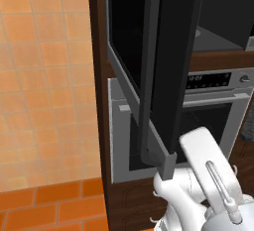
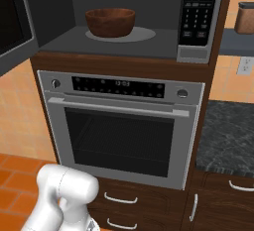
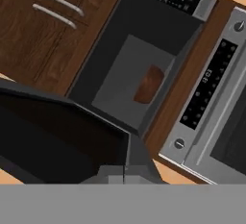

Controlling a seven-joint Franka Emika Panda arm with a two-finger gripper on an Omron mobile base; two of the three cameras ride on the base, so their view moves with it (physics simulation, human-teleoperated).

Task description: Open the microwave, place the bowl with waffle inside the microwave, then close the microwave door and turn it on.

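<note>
The robot's two-finger gripper point(image 3: 123, 179) has its jaws pressed together with nothing between them; just its dark tips rise at the bottom of the hand view, close against the grey corner of the big black glass microwave door point(image 3: 62, 141), though contact cannot be confirmed. In the left base view the door point(image 1: 171, 66) stands swung well open, edge-on, hiding most of the cavity behind it, with the white arm below its lower corner.

Beyond the door, the large built-in microwave point(image 2: 124, 41) shows its dark cavity open. A brown wooden bowl point(image 2: 110, 22) sits on the pale round turntable inside, well apart from the gripper; its contents cannot be made out. In the hand view the bowl point(image 3: 148, 84) appears as a small brown shape on the cavity floor. The keypad panel point(image 2: 197, 9) stands right of the cavity.

Below is a silver oven point(image 2: 121, 126) with a bar handle, all set in dark wood cabinetry. A dark stone counter point(image 2: 228, 136) lies to the right, and orange tiles point(image 1: 44, 76) cover wall and floor.
</note>
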